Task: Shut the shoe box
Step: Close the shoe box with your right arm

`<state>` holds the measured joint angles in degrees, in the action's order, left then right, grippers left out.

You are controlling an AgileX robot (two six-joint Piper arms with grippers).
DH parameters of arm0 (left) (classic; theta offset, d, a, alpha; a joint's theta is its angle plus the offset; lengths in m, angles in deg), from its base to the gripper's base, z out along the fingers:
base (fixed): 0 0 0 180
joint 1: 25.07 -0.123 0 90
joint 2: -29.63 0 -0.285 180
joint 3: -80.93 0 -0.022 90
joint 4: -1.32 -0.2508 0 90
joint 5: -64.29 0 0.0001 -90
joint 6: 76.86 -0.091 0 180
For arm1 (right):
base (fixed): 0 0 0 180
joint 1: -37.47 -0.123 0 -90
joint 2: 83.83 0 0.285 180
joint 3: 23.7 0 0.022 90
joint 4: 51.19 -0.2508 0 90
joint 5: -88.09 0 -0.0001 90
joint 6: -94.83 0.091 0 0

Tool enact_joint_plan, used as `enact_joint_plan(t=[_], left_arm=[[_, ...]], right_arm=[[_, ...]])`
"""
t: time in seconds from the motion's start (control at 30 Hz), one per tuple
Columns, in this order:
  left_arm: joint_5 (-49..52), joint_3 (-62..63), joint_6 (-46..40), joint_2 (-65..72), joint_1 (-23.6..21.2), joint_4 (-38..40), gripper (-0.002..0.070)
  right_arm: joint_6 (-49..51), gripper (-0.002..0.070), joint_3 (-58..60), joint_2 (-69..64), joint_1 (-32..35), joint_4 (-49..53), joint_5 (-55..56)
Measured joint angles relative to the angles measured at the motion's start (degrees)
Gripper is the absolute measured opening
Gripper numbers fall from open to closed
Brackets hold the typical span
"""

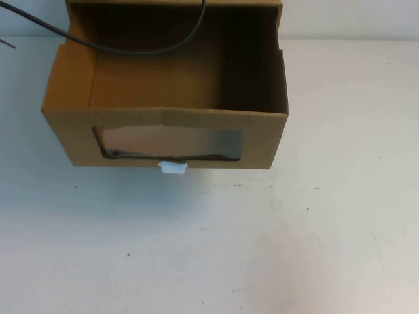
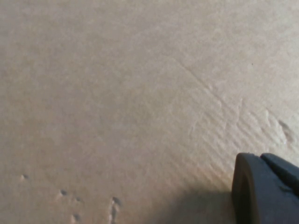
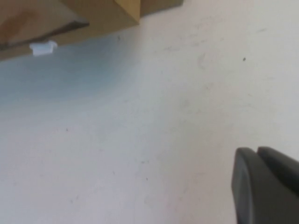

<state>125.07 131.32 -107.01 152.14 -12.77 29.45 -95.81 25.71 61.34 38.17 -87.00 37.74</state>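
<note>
- While the shoe box (image 1: 163,91) sits at the far side of the white table (image 1: 262,248), its drawer stands pulled out toward the robot, interior open to the high camera and nothing visible inside.
- Front panel (image 1: 170,137) faces the robot: wide clear window (image 1: 171,142), small white pull tab (image 1: 173,168) at the lower edge just below the window.
- A black cable (image 1: 131,46) hangs in a curve across the top of the box in the high view.
- Left gripper (image 2: 266,189): only a dark finger piece shows at the edge of the left wrist view, right up against plain brown cardboard (image 2: 131,102) that fills the frame. Cannot tell if it touches the cardboard, and cannot tell which face of the box this is.
- Left gripper finger spread: cannot tell, nothing seen held.
- Right gripper (image 3: 266,186): only a dark finger piece at the edge of the right wrist view, over bare table, well apart from the box.
- Right wrist camera looks along the table at the box's front lower edge and a corner, pull tab in sight.
- Right gripper finger spread: cannot tell, nothing seen held.
- Neither arm nor gripper shows in the high view.
- Table surface has a few small dark specks.
</note>
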Motion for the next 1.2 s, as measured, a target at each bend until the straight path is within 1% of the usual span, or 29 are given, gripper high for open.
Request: enact_joint_plan(t=[0.2, 0.3, 0.4, 0.5, 0.57, 0.67, 0.77, 0.83, 0.9, 1.07, 1.2], left_arm=[[0.0, 0.0, 0.0, 0.0, 0.0, 0.0, -0.0005], [0.0, 0.0, 0.0, 0.0, 0.0, 0.0, -0.0005], [0.0, 0.0, 0.0, 0.0, 0.0, 0.0, -0.0005], [0.0, 0.0, 0.0, 0.0, 0.0, 0.0, -0.0005], [0.0, 0.0, 0.1, 0.0, 0.0, 0.0, -0.0005], [0.0, 0.0, 0.2, 0.0, 0.0, 0.0, -0.0005], [0.0, 0.0, 0.2, 0.0, 0.0, 0.0, -0.0005], [0.0, 0.0, 0.3, 0.0, 0.0, 0.0, -0.0005], [0.0, 0.0, 0.4, 0.0, 0.0, 0.0, -0.0005], [0.0, 0.0, 0.4, 0.0, 0.0, 0.0, -0.0005], [0.0, 0.0, 0.4, 0.0, 0.0, 0.0, -0.0005]], right_arm=[[-5.6, -0.0011, -13.4, -16.3, -0.7, 2.3, -7.5], [-6.1, -0.0011, -18.6, -22.6, -4.4, 2.6, -7.9], [-4.9, -0.0011, -23.1, -27.6, -11.5, 3.8, -6.0], [-0.7, -0.0011, -26.2, -30.6, -21.6, 7.6, -2.1], [2.7, -0.0011, -27.1, -31.5, -28.7, 10.6, 2.7], [7.3, -0.0011, -27.2, -32.1, -37.4, 14.5, 11.1], [10.0, -0.0011, -27.2, -33.6, -43.4, 16.9, 20.5], [10.6, -0.0011, -27.3, -35.4, -45.8, 17.2, 25.5], [10.6, -0.0011, -28.1, -38.0, -46.9, 17.2, 28.2], [10.6, -0.0011, -32.1, -46.5, -47.4, 17.2, 30.4], [10.6, -0.0011, -34.9, -50.3, -47.4, 17.6, 31.9]])
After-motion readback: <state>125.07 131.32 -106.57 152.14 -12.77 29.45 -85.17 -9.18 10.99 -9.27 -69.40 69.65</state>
